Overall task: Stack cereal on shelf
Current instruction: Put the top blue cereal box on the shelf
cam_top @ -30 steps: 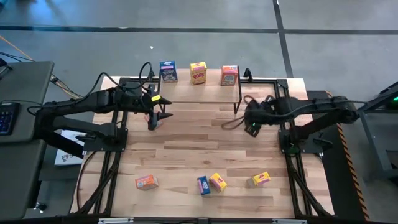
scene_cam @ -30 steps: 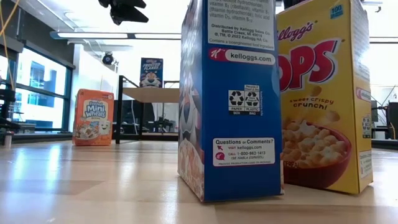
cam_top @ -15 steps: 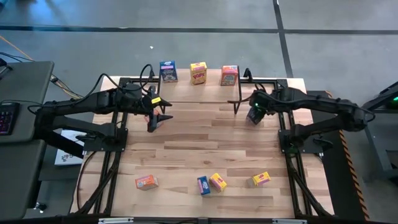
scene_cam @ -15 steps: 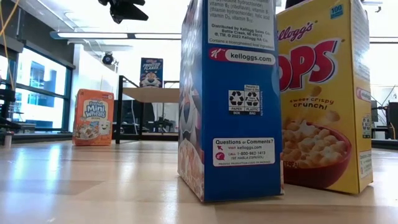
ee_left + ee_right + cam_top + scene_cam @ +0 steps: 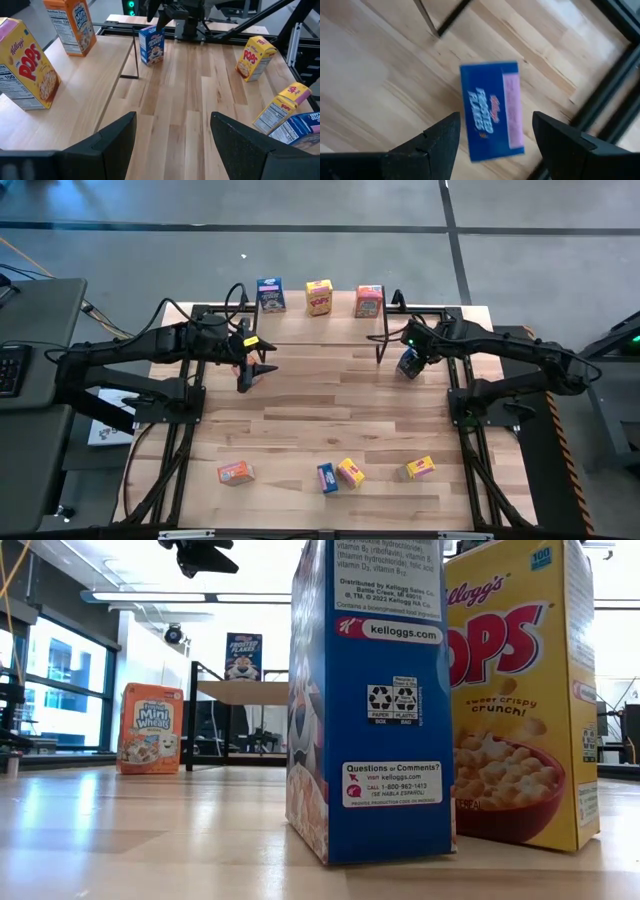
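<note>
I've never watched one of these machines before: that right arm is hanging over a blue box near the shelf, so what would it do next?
Probably lower straight down and close on it. The right tool is open and hovers above the blue cereal box, which stands on the table beside the shelf leg, apparently untouched. The left tool waits, open, over the table's other side.

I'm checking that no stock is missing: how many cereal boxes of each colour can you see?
Blue boxes: 3
Yellow boxes: 3
Orange boxes: 3
Total: 9 in view
</note>
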`<state>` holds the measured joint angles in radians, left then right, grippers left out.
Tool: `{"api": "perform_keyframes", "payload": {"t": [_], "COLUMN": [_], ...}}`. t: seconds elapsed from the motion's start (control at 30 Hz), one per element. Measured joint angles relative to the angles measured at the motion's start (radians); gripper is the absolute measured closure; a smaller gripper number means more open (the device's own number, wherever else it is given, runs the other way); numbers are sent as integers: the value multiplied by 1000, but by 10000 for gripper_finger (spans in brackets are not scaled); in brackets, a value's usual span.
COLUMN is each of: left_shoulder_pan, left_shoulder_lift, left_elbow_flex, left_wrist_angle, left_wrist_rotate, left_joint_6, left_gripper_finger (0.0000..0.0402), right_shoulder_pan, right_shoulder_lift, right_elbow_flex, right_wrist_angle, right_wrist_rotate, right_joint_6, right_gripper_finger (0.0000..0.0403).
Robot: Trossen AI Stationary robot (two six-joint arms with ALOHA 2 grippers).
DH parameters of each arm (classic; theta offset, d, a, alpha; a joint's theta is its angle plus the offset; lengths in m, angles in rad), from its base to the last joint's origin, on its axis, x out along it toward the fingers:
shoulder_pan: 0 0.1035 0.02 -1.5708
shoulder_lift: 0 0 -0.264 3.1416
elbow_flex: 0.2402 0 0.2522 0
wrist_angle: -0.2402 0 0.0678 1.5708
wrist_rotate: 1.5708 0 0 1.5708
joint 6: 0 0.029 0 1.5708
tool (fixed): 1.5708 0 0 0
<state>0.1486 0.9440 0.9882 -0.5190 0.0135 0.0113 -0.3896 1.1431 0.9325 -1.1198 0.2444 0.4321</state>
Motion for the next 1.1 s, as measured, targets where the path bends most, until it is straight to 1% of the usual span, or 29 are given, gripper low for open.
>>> {"api": "perform_keyframes", "payload": {"t": [0.07,0.2,0.4,0.8,1.1], "left_shoulder_pan": [0,0,0,0,0], "left_shoulder_lift": [0,0,0,0,0], "left_elbow_flex": [0,0,0,0,0], "left_wrist_angle": [0,0,0,0,0], "left_wrist_rotate": [0,0,0,0,0], "left_joint_6": [0,0,0,-8,-8], "left_gripper_finger": [156,156,156,156,156], "right_shoulder_pan": [-5,-21,-36,-36,-36], "right_shoulder_lift": [0,0,2,4,84], "right_elbow_flex": [0,0,0,0,0], "right_wrist_angle": [19,1,0,-4,-3], "right_wrist_rotate": [-9,-3,-57,-46,-25], "right_joint_6": [-9,-15,-15,-11,-12], "right_gripper_finger": [162,162,162,162,162]}}
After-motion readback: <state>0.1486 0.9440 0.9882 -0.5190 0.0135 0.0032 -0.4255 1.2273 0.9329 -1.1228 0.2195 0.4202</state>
